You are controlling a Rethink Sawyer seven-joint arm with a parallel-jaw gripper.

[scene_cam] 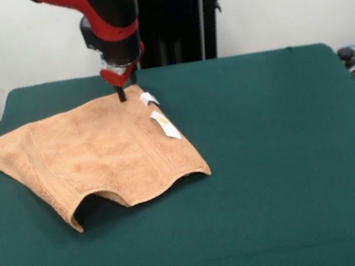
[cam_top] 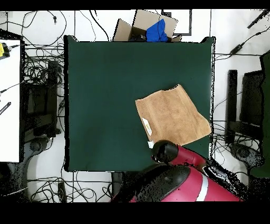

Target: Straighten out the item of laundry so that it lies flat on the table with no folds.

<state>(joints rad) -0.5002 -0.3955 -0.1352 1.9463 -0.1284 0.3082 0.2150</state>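
Plainly spread over the table [scene_cam: 288, 156] [cam_top: 105, 95], though not flat: an orange-tan towel [scene_cam: 100, 151] [cam_top: 171, 116], lying toward the left of the front view and toward the lower right of the overhead view, near the table edge closest to the robot's base; far smaller than the dark green cloth top, with much bare felt around it on the other sides; near edge lifted into an arch in the front view, with a dark hollow beneath it, and a wavy hem running from there to the right-hand corner; left corner stretched out flat toward the table's left edge; woven bands faintly seen running parallel to the hems.

Along the right-hand edge in the front view, two small white tags [scene_cam: 165, 125] [cam_top: 146, 125], one close to the far corner and one a little nearer the camera; seen in the overhead view as pale marks on the towel's left edge.

Down at the far corner of the towel, the gripper [scene_cam: 126, 92], hanging from the red and black arm [scene_cam: 107, 16] [cam_top: 179, 174]; two dark fingers [scene_cam: 121, 93] set narrowly, close to one another, with tips at or just on the cloth beside the upper tag; whether cloth was pinched between them could not be told; hidden under the arm's own bulk in the overhead view.
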